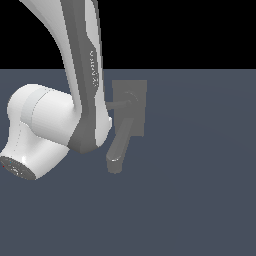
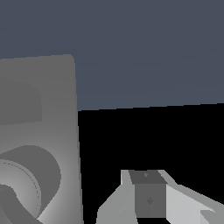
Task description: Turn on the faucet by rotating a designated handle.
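The grey faucet has a flat back plate (image 1: 131,90), a thick angled spout (image 1: 120,145) with a rounded tip, and a thin lever handle (image 1: 120,104) that runs from a round hub toward the exterior view's left, where its end goes behind my arm. My gripper is hidden behind my arm in the exterior view. In the wrist view the back plate (image 2: 43,109) is very close and the round hub (image 2: 30,183) shows at the picture's corner. One finger (image 2: 148,199) shows beside the plate, touching nothing I can see. I cannot tell whether the jaws are open.
My white arm (image 1: 50,125) fills the exterior view's left and covers the lever's end. The faucet stands on a flat dark blue-grey floor (image 1: 200,190).
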Controlling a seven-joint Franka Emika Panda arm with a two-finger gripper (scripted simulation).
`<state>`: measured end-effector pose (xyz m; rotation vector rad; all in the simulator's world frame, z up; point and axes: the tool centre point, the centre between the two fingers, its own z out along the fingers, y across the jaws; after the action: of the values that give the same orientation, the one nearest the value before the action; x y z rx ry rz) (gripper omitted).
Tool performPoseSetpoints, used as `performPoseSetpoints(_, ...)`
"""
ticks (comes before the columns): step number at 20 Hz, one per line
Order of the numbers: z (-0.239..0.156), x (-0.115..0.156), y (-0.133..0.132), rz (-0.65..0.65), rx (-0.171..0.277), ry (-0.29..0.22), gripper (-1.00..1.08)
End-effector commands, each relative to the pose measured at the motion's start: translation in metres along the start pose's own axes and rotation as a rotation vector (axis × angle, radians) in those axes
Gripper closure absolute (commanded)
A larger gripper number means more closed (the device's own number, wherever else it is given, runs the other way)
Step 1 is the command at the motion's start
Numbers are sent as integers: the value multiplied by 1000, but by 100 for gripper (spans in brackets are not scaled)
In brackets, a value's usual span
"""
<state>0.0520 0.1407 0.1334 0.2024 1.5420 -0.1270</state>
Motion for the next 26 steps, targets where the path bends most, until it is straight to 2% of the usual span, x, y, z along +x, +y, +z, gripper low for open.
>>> performPoseSetpoints(1,2,1,-12,-6,8,2,108)
performPoseSetpoints(4,1,5,-18,-19,1,7,108)
performPoseSetpoints(10,-2,14,-7,-38,-38,18,108)
performPoseSetpoints(15,-2,14,-6,-38,-38,18,108)
performPoseSetpoints(26,-2,-33,1,-38,-39,18,108)
